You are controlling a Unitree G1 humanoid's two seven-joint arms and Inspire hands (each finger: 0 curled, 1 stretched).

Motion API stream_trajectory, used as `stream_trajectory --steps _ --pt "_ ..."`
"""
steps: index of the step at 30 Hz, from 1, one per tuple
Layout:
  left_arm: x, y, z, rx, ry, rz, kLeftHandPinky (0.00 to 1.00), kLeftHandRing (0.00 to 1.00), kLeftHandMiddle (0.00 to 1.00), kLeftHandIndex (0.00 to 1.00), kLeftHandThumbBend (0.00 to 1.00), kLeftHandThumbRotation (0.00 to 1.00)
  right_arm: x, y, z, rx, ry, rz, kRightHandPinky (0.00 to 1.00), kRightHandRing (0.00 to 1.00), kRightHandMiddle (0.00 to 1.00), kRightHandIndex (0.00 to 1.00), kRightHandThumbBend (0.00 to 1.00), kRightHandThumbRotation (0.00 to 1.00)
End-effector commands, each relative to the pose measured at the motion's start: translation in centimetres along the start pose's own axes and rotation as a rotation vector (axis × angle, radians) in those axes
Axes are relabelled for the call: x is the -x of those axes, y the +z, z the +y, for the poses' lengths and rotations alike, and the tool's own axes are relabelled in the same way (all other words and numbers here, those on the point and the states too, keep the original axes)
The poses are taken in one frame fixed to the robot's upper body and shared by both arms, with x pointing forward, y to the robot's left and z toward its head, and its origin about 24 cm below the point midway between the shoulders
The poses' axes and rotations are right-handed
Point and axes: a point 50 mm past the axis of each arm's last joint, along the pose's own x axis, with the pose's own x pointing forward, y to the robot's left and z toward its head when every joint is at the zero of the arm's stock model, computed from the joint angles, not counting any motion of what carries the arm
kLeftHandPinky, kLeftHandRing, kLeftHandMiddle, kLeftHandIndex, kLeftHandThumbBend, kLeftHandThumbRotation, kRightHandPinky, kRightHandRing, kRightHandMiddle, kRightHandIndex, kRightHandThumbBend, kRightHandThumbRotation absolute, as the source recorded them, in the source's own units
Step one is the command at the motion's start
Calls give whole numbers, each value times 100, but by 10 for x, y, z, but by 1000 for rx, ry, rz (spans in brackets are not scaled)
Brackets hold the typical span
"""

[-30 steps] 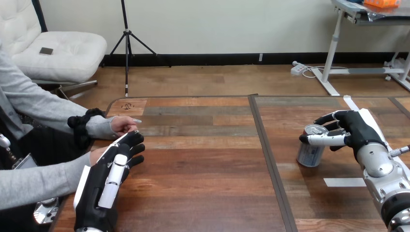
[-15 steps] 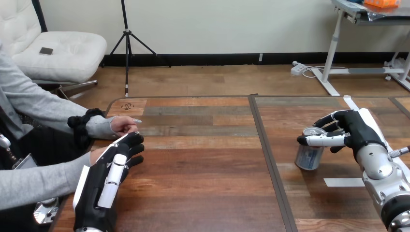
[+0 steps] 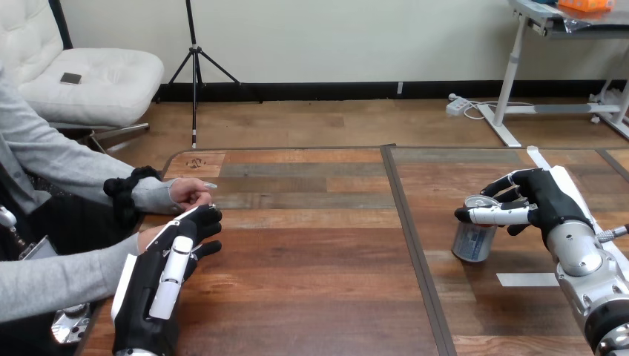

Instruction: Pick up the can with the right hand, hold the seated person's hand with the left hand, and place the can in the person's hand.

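Note:
A silver can [image 3: 472, 239] stands on the right half of the wooden table [image 3: 311, 259]. My right hand [image 3: 547, 199] is at its top from the right, with the thumb [image 3: 491, 216] across the near side and the fingers [image 3: 506, 181] curled behind the rim, shut on the can. At the left, my left hand [image 3: 165, 276] is held thumb-up beside the person's hand [image 3: 149, 236], its fingers nearly straight and not curled round it. A second hand of the person [image 3: 190, 193] rests on the table just beyond.
A dark seam [image 3: 415, 252] splits the tabletop down the middle. A white tape strip [image 3: 528, 279] lies near my right forearm, and another strip [image 3: 538, 158] lies at the far right. The person's grey sleeves reach in over the table's left edge.
My right hand has shifted slightly left and nearer with the can, which now stands a little closer to the seam. My left hand and the person's hands have barely moved.

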Motion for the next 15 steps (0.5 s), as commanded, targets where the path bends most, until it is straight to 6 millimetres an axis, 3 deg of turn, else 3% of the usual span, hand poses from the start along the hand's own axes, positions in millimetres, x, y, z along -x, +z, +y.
stream_trajectory --steps 1,15 --pt "-17 16 2 -39 -19 -81 75 81 79 73 46 87 -4 25 -7 10 -22 -108 35 39 44 45 76 0" --pt "-17 16 2 -38 -34 -74 75 83 81 73 48 88 -5 27 -10 23 -18 -122 35 39 44 45 78 0"
